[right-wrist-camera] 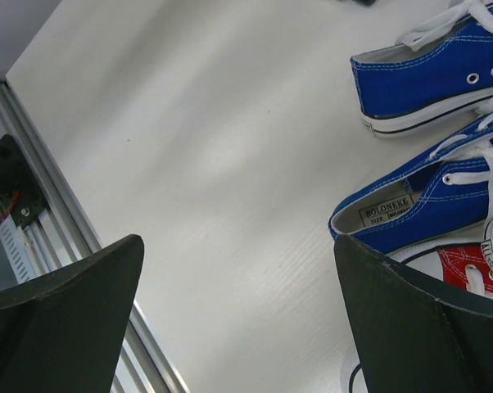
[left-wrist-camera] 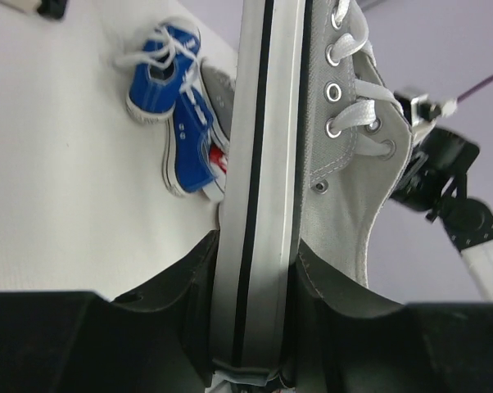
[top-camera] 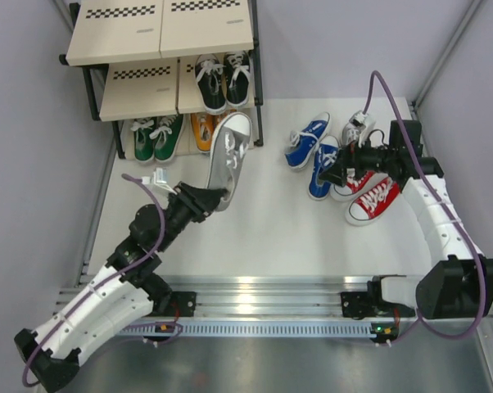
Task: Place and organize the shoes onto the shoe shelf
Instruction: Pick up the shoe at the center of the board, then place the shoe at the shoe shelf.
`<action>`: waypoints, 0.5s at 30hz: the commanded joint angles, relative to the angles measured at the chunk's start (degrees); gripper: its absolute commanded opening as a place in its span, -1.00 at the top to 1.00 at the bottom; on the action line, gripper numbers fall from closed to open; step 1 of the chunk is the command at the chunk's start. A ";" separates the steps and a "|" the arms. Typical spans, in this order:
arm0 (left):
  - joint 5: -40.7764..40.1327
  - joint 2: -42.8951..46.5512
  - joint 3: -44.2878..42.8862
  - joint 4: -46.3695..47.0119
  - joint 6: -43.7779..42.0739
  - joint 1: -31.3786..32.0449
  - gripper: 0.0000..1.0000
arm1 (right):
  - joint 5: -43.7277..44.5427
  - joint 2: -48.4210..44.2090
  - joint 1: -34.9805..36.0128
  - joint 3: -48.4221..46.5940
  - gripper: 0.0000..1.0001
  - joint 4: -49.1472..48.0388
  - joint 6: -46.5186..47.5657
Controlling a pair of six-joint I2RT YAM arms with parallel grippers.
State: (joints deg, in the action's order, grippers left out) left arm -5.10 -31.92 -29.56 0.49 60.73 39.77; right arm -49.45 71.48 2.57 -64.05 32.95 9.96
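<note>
White table [top-camera: 263, 233]: L gripper [top-camera: 218, 195] pinching grey sneaker [top-camera: 230, 151] (by heel); R gripper [top-camera: 338, 173] spread, nr blue sneakers [top-camera: 308, 141].

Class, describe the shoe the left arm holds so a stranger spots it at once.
Find the black-framed shoe shelf with beige boards at the far left. By its lowest tier, beside an orange sneaker, the left arm's jaws clamp a grey canvas sneaker. Unlike its neighbours, it is tipped sideways.

Robot lab test cell: white bench [top-camera: 263, 237] boxed by plain grey panels [top-camera: 25, 123], aluminium rail [top-camera: 263, 288] at near edge, left arm [top-camera: 107, 295], right arm [top-camera: 439, 221] bolted on, purple cable [top-camera: 377, 76] exposed.
</note>
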 commanded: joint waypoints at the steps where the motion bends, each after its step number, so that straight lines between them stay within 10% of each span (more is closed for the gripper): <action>1: -4.91 3.09 -7.08 -3.82 -2.81 -3.28 1.00 | -1.18 -2.84 -0.02 1.29 -0.99 -3.94 0.24; 9: -6.16 -3.66 -13.06 -3.93 -3.69 -10.58 1.00 | -0.56 -4.25 -0.11 2.18 -0.99 -3.42 0.94; 15: 7.80 -12.44 -17.71 2.56 0.70 -24.98 1.00 | 0.06 -5.30 -0.19 2.44 -0.99 -2.45 2.43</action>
State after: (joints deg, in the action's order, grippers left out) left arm -5.13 -42.02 -41.91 -8.45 59.09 20.21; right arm -49.15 68.20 2.57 -61.52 32.16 10.55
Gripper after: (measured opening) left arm 0.384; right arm 0.993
